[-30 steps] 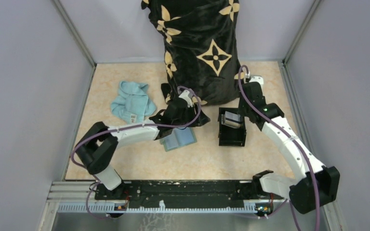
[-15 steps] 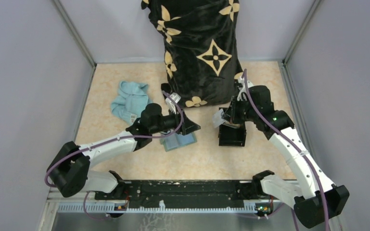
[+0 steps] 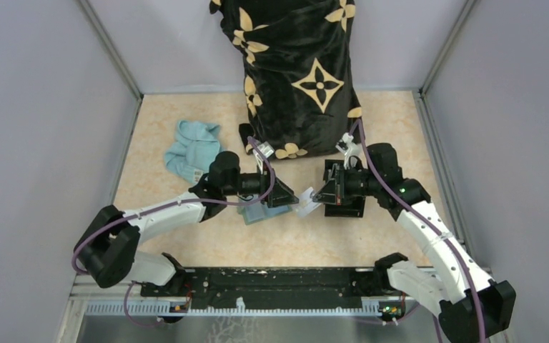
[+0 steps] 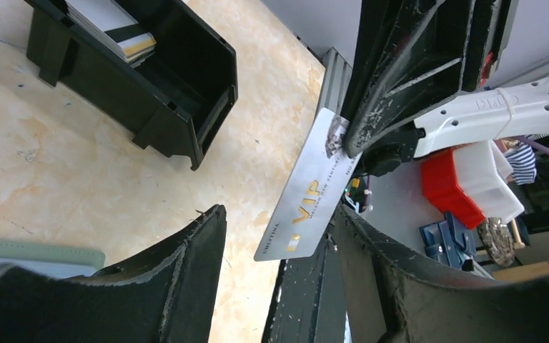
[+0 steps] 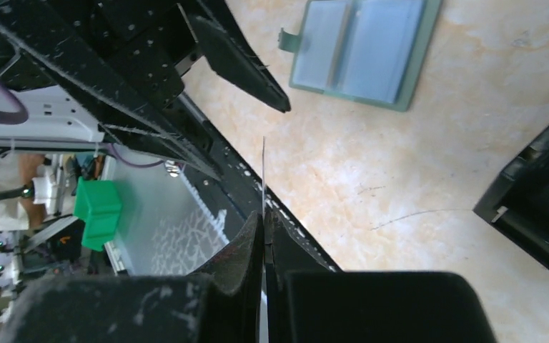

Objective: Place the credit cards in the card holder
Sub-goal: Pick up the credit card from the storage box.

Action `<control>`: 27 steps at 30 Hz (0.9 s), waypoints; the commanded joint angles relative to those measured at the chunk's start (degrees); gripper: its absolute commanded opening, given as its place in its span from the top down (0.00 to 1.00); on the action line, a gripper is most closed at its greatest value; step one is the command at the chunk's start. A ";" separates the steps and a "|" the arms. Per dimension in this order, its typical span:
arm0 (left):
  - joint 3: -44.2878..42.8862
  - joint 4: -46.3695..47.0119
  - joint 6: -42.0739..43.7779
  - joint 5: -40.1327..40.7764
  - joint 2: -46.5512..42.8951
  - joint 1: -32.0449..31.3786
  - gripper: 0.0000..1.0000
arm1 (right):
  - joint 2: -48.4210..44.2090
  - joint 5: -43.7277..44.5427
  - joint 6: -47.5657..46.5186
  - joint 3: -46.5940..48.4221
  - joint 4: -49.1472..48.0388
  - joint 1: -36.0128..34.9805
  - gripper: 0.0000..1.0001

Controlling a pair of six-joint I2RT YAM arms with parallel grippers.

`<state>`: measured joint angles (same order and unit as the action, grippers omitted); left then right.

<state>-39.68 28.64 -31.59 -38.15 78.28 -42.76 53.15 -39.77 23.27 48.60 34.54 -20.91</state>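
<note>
Your right gripper point(image 5: 264, 221) is clenched on one end of a pale silvery credit card point(image 4: 307, 200) with gold "VIP" lettering. The card's free end hangs between the spread jaws of your left gripper point(image 3: 284, 196). The sage-green card holder point(image 5: 361, 50) lies open on the desk point(image 4: 78, 164) nearby. More cards point(image 4: 118, 32) sit in the black box point(image 4: 164, 93).

Beige, marbled table point(image 3: 186, 236) bearing a black plush bag point(image 3: 300, 71) patterned with tan four-petalled flower motifs, a light blue cloth point(image 3: 194, 151), a black box point(image 3: 347, 209) and the sage-green card holder point(image 5: 361, 50), whose inner pockets are pale blue-grey. The credit card point(image 4: 307, 200) is silvery with gold "VIP" lettering. The left arm point(image 3: 171, 211) and right arm point(image 3: 429, 229) are white with black joints and purple cables; the left tool point(image 4: 275, 229) and right tool point(image 5: 264, 229) are black, scuffed pale along their edges.
</note>
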 commanded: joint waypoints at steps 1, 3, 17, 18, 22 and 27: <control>-1.87 2.46 1.27 -5.08 1.84 0.89 0.36 | -1.73 -6.92 2.66 -1.33 -6.47 -0.45 1.00; -2.12 2.68 1.19 -6.29 2.81 1.18 0.36 | -1.73 -7.87 3.27 -1.91 -7.48 -0.54 1.00; -0.63 14.10 -5.66 -16.02 6.37 3.15 0.50 | 3.53 -9.76 3.58 -3.88 -11.57 -0.63 1.00; -0.40 15.31 -6.58 -16.85 6.62 3.35 0.53 | 3.77 -9.86 3.69 -3.86 -11.91 -0.63 1.00; -0.36 17.45 -8.39 -19.08 8.09 3.83 0.67 | 4.68 -10.06 4.22 -3.56 -12.89 -0.63 1.00; -0.35 18.20 -9.16 -20.99 9.37 3.98 0.69 | 5.58 -10.44 4.42 -3.34 -13.53 -0.63 1.00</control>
<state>-40.03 42.85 -39.40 -54.94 86.74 -38.85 58.17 -49.25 27.33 44.25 24.77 -21.02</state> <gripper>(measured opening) 0.311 0.008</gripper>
